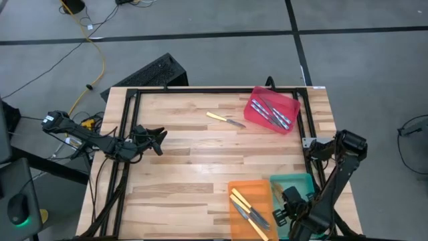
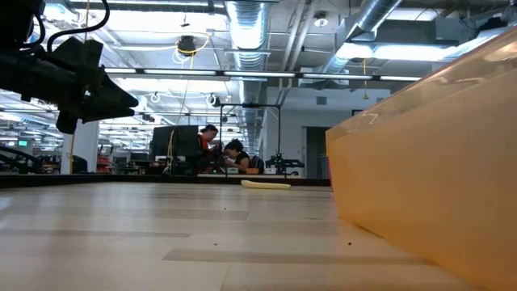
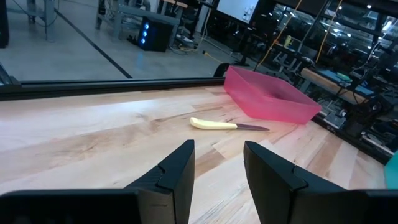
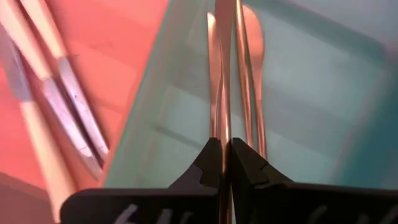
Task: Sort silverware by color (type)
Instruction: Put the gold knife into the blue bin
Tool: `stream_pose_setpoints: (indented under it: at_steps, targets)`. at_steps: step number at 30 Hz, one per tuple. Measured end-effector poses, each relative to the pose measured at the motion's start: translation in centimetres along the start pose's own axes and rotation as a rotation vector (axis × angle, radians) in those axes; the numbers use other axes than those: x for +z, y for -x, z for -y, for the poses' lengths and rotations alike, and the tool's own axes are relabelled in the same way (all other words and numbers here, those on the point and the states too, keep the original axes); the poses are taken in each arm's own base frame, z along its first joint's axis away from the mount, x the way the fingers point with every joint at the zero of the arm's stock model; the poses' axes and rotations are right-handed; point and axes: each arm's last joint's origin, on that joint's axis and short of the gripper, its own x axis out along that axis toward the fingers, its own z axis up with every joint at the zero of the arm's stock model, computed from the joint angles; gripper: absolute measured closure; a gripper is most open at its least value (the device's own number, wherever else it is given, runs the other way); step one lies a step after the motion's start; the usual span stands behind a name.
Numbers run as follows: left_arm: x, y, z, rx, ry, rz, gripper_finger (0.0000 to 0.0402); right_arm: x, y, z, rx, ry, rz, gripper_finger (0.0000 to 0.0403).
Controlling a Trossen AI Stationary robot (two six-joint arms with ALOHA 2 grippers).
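On the table: a light wood top [image 1: 200, 167] with a black frame round its edge, three trays and one loose knife

Loose knife: yellow handle, silver blade [image 1: 225, 120], lying flat on bare wood near the far edge, just beside the red tray but not touching it; the left wrist view has it straight ahead [image 3: 227, 124]

Red tray: sits at the far right corner [image 1: 291, 124], turned a bit askew, with several silver pieces with pale handles [image 1: 273, 112] piled inside

Orange tray: near edge, right of centre [image 1: 235, 186], holding yellow-handled knives [image 1: 249, 211] laid roughly side by side

Teal tray: right up against the orange one [image 1: 302, 181], mostly hidden under the right arm in the high view

Left gripper: hovers over the table's left side [image 1: 160, 138], well apart from the loose knife; fingers [image 3: 177, 177] parted partway with nothing between them

Right gripper: down over the teal tray [image 4: 225, 163], fingers pinched tight together on a thin tan wood-coloured utensil [image 4: 222, 68]; three more tan ones lie alongside it in the tray

Background: two people sit at desks far off in the room [image 2: 220, 152]
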Motion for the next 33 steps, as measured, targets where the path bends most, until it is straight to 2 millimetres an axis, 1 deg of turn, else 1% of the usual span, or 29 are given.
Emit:
stream_pose_setpoints:
  at_steps: [6, 12, 14, 19, 24, 30, 33]
  targets:
    - [0.0, 0.0, 0.0, 0.000, 0.007, 0.000, 0.0280, -1.2, -2.1, -0.9, -0.048, 0.005, -0.026, 0.0381]
    - [0.0, 0.0, 0.0, 0.000, 0.007, 0.000, 0.0280, -2.2, -2.6, -0.6, -0.068, 0.029, -0.042, 0.0381]
    - [0.0, 0.0, 0.0, 0.000, 0.007, 0.000, 0.0280, -2.6, -2.8, -0.5, -0.048, 0.033, -0.062, 0.0381]
    - [0.0, 0.0, 0.0, 0.000, 0.007, 0.000, 0.0280, -3.0, -3.4, -0.3, -0.031, 0.034, -0.088, 0.0381]
    - [0.0, 0.0, 0.0, 0.000, 0.007, 0.000, 0.0280, -3.0, -4.1, -0.1, -0.044, 0.034, -0.097, 0.0381]
    - [0.0, 0.0, 0.0, 0.001, 0.006, 0.000, 0.0280, -3.2, -5.4, 0.2, -0.021, 0.033, -0.116, 0.0386]
    - [0.0, 0.0, 0.0, 0.001, 0.006, -0.001, 0.0280, -3.2, -5.6, 0.3, -0.021, 0.033, -0.116, 0.0389]
